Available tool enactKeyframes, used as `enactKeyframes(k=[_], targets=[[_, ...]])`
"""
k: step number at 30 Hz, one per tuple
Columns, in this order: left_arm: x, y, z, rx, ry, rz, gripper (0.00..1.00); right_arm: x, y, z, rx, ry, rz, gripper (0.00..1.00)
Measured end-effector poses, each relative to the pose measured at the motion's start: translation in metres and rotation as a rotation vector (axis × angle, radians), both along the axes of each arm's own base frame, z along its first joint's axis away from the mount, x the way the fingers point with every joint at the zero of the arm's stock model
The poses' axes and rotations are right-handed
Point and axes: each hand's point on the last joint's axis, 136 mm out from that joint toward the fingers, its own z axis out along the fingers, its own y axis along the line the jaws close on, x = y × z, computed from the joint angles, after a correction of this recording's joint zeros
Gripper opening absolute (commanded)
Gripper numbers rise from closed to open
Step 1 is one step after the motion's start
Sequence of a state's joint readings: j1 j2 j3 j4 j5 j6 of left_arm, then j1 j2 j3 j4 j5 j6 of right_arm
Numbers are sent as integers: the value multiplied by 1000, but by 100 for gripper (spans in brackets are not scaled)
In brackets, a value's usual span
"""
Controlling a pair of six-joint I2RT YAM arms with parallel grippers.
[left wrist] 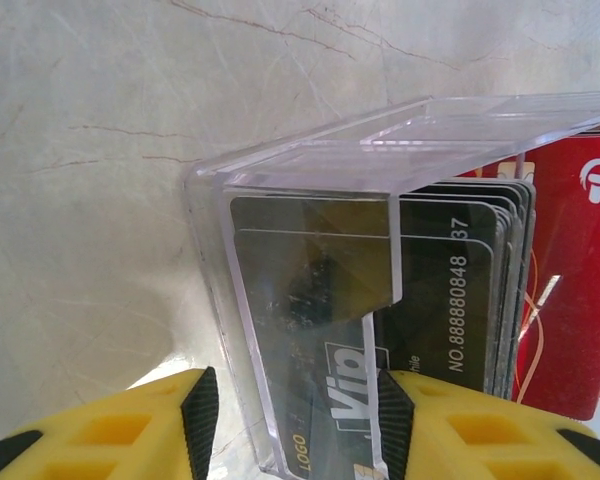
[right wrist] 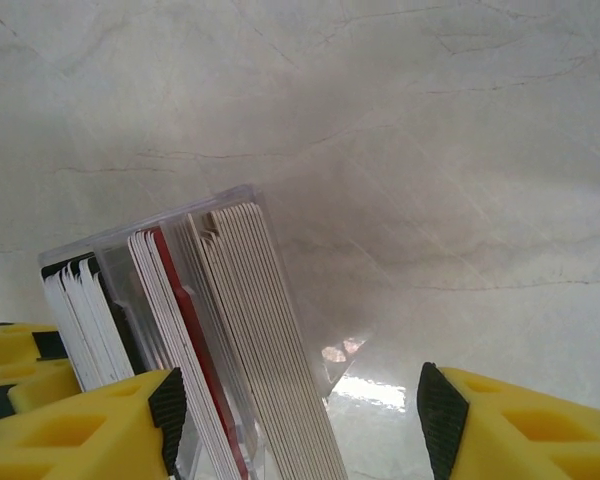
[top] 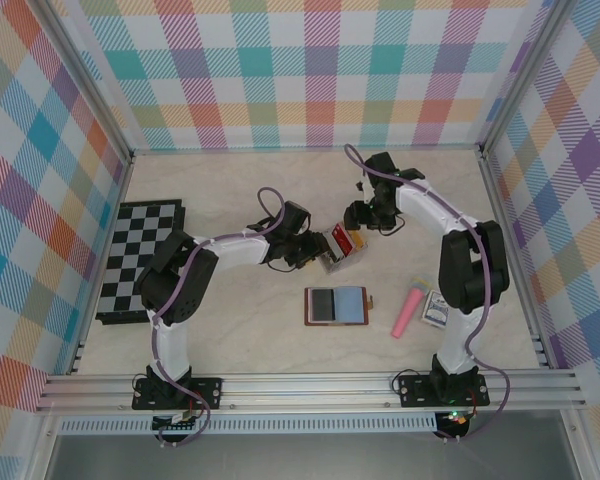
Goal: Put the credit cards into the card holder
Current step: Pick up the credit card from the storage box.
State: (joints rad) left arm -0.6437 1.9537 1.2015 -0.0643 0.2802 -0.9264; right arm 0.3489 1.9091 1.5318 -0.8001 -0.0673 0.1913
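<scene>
Credit cards [left wrist: 450,300] stand upright in clear rack [left wrist: 380,150] at mid-table. Their lower edges are cut off and the print is only partly legible. Card holder [top: 337,306] lies open and flat, near the rack but apart from it, toward the bases. Left gripper [left wrist: 295,425] straddles the rack's end; cannot tell whether it pinches. Right gripper [right wrist: 300,415] has its jaws wide apart, one finger beside the stack. Left arm [top: 225,243] reaches right, right arm [top: 430,210] arcs inward.

The rack [left wrist: 310,165] is clear glossy plastic. The cards [left wrist: 450,300] look glossy plastic too. The table [right wrist: 430,100] is smooth, marble-patterned.
</scene>
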Motion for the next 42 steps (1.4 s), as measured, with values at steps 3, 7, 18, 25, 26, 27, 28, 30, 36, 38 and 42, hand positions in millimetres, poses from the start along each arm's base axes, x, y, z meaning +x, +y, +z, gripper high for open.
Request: enactKeyframes(k=[3,7,18,25,26,27,28,30,36,38,42], targets=[[2,-2,0,-9,-7,-2,45,-1,0,-7,-22,9,15,64],[2,-3,1,-14,-8,-4,42,-2,-1,-15,-52,20,22,63],[2,-3,1,-14,-13,-11,40,6,-9,-12,-170,-35,47,61],[2,-3,1,-14,-14,-13,40,8,-9,-7,-220,-63,75,57],[2,-3,1,-13,-15,-14,40,8,-8,-6,-224,-68,77,57],[2,-3,1,-13,-16,-14,40,9,-8,-5,-228,-71,82,55],[2,-3,1,-13,-15,-14,40,9,-8,-5,-229,-73,84,53],[2,-3,1,-13,-16,-14,40,9,-6,-4,-232,-79,98,49],[2,-3,1,-13,-16,-14,40,8,-2,-1,-230,-87,113,36],[2,-3,1,-13,-16,-14,40,8,-1,0,-230,-91,120,32],[2,-3,1,-13,-16,-14,40,7,1,2,-232,-97,133,26]])
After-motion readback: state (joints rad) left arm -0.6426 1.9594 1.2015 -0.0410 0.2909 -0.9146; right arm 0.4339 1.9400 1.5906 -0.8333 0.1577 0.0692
